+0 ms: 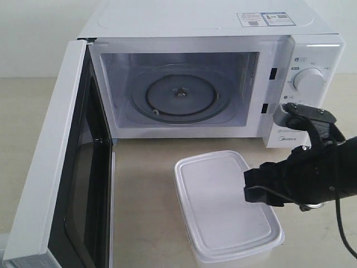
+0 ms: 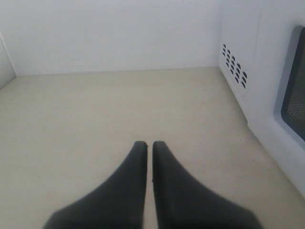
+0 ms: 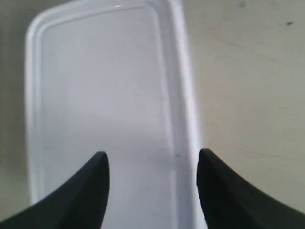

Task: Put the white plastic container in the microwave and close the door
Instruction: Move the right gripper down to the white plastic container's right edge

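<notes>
Exterior: a pale tabletop (image 1: 145,195) is meeting a white wall (image 1: 33,33). The microwave (image 1: 195,22) is standing at the back, its door (image 1: 50,167) hanging wide open on the left. The container (image 1: 217,206) is sitting on the tabletop in front, outside the microwave. The right tool (image 1: 249,187) is reaching in at a downward slant at its right edge.

Left wrist: the left tool (image 2: 150,145) is hanging over bare tabletop beside the microwave, fingers pressed together, holding nothing.

Right wrist: the right tool is half open over the container, gripping nothing.
</notes>
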You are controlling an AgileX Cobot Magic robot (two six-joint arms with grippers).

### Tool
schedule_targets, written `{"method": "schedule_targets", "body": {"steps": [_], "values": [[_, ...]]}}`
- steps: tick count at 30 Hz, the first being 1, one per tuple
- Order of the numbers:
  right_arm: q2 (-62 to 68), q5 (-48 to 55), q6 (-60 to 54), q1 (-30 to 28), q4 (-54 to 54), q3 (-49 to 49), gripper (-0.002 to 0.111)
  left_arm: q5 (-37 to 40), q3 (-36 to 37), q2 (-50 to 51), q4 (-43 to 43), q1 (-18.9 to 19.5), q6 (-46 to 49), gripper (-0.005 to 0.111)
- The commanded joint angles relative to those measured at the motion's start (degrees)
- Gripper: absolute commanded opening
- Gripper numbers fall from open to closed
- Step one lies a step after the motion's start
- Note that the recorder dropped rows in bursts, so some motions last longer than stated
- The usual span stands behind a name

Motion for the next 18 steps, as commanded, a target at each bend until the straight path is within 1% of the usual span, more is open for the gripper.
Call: {"method": "schedule_targets", "body": {"steps": [1, 3, 4, 6, 8, 11, 14, 18], "values": [[0.07, 9.51, -15.37, -1.0, 20.16, -2.93, 0.05, 0.03, 0.2, -0.18, -0.53, -0.02, -0.57, 0.004], [0.07, 14.63, -18.78, -3.74, 24.97, -4.56, 0.05, 0.03, 0.2, -0.18, -0.53, -0.02, -0.57, 0.004], [-0.08, 16.69, -19.02, -5.77, 25.15, -5.35, 0.05, 0.03, 0.2, -0.18, -0.53, -0.02, -0.57, 0.004], [-0.55, 20.79, -19.02, -9.67, 23.4, -6.26, 0.05, 0.03, 0.2, -0.18, -0.53, -0.02, -0.57, 0.004], [-0.47, 28.19, -19.02, -15.03, 21.07, -7.73, 0.05, 0.03, 0.2, -0.18, -0.53, -0.02, -0.57, 0.004], [1.6, 36.22, -21.14, -22.39, 19.69, -9.7, 0.05, 0.03, 0.2, -0.18, -0.53, -0.02, -0.57, 0.004], [5.12, 39.17, -23.86, -25.5, 18.81, -10.07, 0.05, 0.03, 0.2, -0.18, -0.53, -0.02, -0.57, 0.004], [12.49, 37.0, -30.4, -25.56, 20.36, -10.07, 0.05, 0.03, 0.2, -0.18, -0.53, -0.02, -0.57, 0.004]]}}
